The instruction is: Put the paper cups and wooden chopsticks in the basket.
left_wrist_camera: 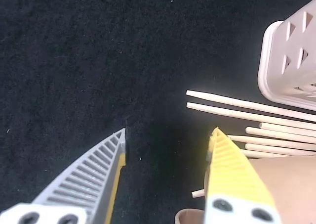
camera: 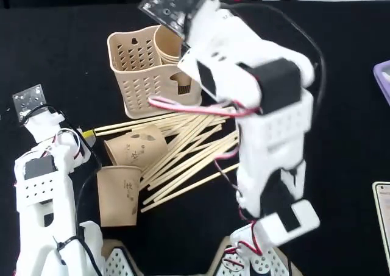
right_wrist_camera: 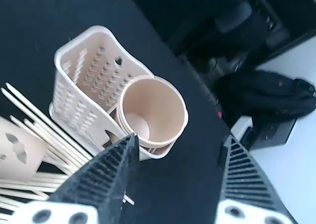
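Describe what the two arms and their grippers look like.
The left arm and right arm are both white plastic shells with black motor blocks and thin red and black cables. The left gripper has one grey and one yellow ribbed, pointed finger; the right gripper has two black ribbed fingers on white, screw-holed bases.

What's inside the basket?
Stacked paper cups sit inside the basket. The basket's floor beneath them is covered, so anything lying there can't be seen.
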You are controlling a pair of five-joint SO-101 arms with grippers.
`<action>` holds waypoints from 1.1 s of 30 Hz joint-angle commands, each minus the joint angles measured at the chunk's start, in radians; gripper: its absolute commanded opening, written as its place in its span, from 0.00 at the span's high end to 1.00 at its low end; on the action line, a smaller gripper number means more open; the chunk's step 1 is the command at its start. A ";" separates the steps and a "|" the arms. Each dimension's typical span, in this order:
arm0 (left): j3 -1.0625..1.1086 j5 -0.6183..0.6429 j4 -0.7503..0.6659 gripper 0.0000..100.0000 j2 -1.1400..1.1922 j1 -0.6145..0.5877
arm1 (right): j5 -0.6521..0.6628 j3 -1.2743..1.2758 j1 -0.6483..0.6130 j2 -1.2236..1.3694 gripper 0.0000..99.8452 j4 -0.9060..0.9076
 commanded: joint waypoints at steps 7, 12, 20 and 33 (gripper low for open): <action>-0.010 0.012 -0.008 0.74 -0.021 -0.007 | -0.023 0.208 -0.068 -0.265 0.73 0.034; -0.010 0.012 -0.008 0.74 -0.021 -0.007 | -0.023 0.568 -0.155 -0.483 0.73 0.026; -0.088 -0.020 0.101 0.73 -0.020 0.001 | -0.023 1.325 -0.172 -0.820 0.73 -0.287; -0.420 -0.493 0.592 0.73 -0.012 0.239 | -0.021 2.057 0.249 -1.359 0.73 -0.609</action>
